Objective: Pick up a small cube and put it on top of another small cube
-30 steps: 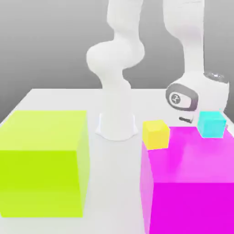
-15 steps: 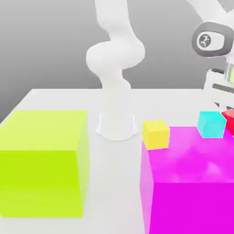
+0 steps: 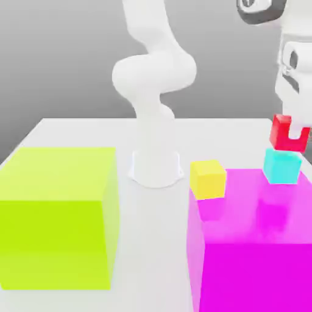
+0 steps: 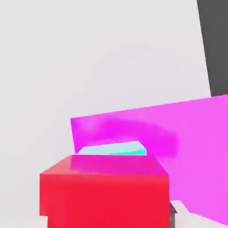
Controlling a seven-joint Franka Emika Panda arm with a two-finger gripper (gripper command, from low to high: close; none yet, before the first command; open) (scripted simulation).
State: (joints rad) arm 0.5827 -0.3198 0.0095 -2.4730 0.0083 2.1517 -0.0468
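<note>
Above the white table [image 3: 73, 131], the tool [image 3: 291, 135] held the red cube [image 3: 282, 132] between part-spread fingers just over the cyan cube [image 3: 281, 166]; lowering squarely seemed next.

White counter [image 3: 79, 131], flat, matte, pale against grey backdrop. Resting directly on it: robot base [image 3: 156, 167], white, round, near middle toward the back. Large lime-green block [image 3: 58, 213] on the exterior view's left, front portion. Large magenta block [image 3: 253, 244] on the exterior view's right, front portion, glossy top. Small yellow cube [image 3: 208, 178] on top of the magenta block's rear left corner. Small cyan cube [image 3: 282, 166] on top of the magenta block, its foot in view. Blocks well apart, bare counter strip between.
</note>
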